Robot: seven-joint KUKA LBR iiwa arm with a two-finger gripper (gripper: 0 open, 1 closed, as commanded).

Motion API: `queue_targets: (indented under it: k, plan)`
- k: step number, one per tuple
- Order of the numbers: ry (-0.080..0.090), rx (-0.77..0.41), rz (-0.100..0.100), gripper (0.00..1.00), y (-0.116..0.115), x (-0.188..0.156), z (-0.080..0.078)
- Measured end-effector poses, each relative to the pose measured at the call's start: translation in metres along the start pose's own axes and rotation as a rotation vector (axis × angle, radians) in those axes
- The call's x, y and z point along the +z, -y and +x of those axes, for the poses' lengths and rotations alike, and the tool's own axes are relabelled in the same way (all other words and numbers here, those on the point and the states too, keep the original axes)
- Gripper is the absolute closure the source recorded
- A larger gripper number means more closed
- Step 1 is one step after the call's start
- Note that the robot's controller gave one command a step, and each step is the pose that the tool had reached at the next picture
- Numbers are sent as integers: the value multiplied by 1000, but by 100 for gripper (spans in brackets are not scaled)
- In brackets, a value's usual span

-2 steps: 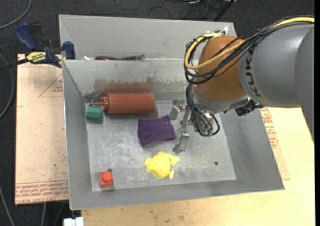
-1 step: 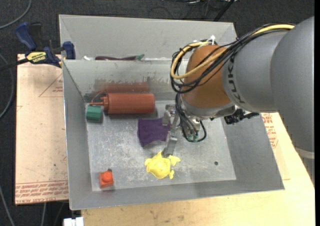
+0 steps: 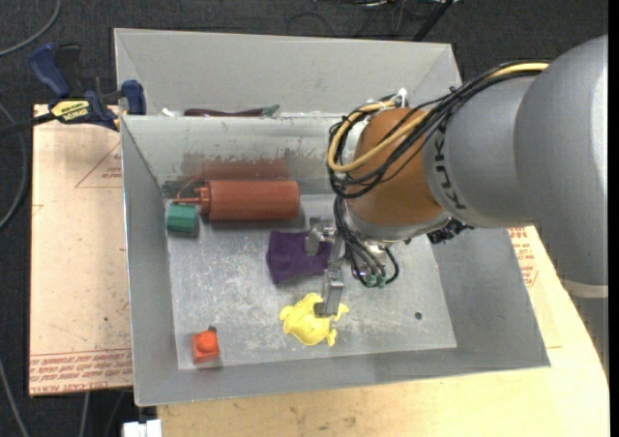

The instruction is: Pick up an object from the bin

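Dark floor (image 3: 68,0) all round, and in the middle of it sits the grey metal bin (image 3: 145,261), with the arm reaching in from the right. The gripper (image 3: 333,307) is low in the bin, right at the lumpy yellow plastic toy (image 3: 308,324) that lies near the bin's front edge, about midway along. Its tip looks to be touching the toy's upper right side. Clenched or released? Cannot tell from up here.

Just behind the toy is a crumpled purple piece (image 3: 290,256). Further back, along the rear wall, lies a long reddish-brown cylinder (image 3: 250,200) with a small green block (image 3: 182,220) at its left end. A small orange block (image 3: 205,345) waits in the front left corner.

Progress, as I read it: the approach is made and the toy reached, but nothing is lifted, and the toy lies flat on the bin floor. The grasp and the lift are left to do.
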State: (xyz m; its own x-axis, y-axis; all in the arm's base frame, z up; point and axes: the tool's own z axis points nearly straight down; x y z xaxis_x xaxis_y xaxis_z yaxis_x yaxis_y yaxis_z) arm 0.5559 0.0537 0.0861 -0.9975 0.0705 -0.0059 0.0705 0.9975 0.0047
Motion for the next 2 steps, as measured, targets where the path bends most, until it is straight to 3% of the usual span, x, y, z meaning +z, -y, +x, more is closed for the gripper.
queue_targets:
  k: [1, 2]
  plan:
    - [2, 191, 0, 100, -24, 3, 0]
    - [2, 191, 0, 100, -24, 3, 0]
